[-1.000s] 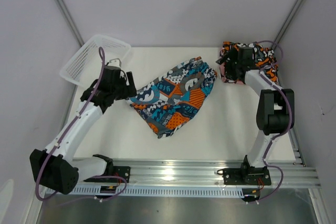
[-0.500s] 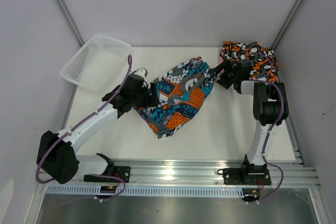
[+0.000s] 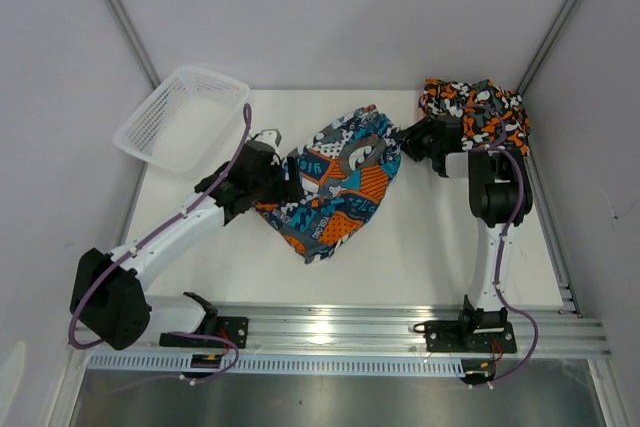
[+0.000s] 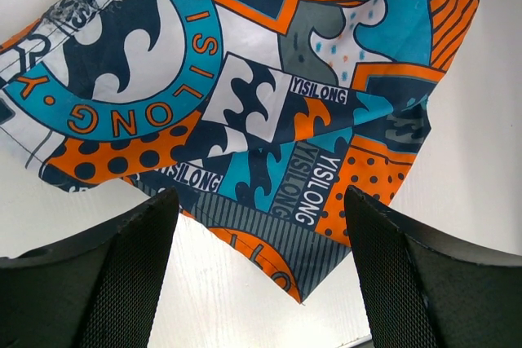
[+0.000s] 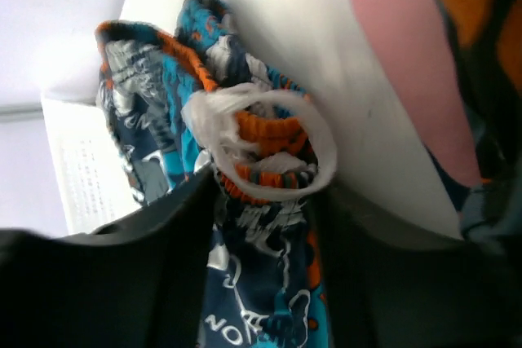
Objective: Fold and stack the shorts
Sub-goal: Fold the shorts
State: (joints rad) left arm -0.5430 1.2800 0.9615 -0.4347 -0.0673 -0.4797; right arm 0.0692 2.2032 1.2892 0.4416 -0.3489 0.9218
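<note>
The teal shorts [image 3: 335,187] lie spread slantwise on the middle of the table [image 3: 430,247], hem toward 7 o'clock and waistband toward 1 o'clock. At their 9 o'clock edge the left gripper [image 3: 287,175] hangs over the cloth with its jaws wide apart, holding nothing. At the 1 o'clock end the right gripper [image 3: 405,139] has the bunched waistband and its white drawstring [image 5: 269,148] between its fingers, but whether they pinch the cloth yet I cannot tell. Farther off, in the 1 o'clock corner, the black shorts [image 3: 478,107] sit bundled; the basket [image 3: 150,132] stands at 10 o'clock. The risk, as I judge it: the right jaws may close on the drawstring loop or on one layer alone, so the waistband slips during the fold — and a lift so near the bundle could drag it askew
</note>
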